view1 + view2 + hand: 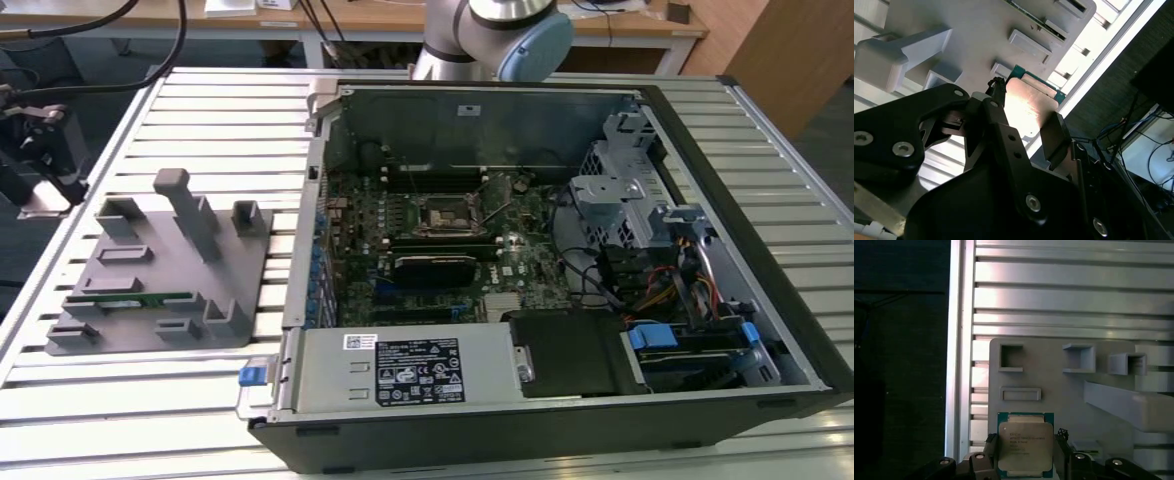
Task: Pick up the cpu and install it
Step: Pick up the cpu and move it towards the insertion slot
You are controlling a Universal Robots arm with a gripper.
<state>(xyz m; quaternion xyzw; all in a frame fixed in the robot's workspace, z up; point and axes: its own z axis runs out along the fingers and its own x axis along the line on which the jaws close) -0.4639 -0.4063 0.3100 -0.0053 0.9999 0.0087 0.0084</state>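
Note:
In both wrist views the cpu (1025,442) (1030,102), a flat square chip with a silver top plate and a green rim, sits between my gripper's two black fingers (991,452). My gripper (1025,452) (1026,125) is shut on it, one finger against each side edge. The chip hangs over the edge of the grey holder block (1054,385) (969,35), which lies on the slatted table. In the exterior view the black cpu socket (441,214) with its metal frame lies in the middle of the motherboard inside the open computer case (561,260).
The grey holder block (160,270) stands at the exterior view's left of the case, with upright posts and a green memory stick (127,297) in it. The arm's base (494,35) rises behind the case. A dark floor (899,365) lies past the table edge.

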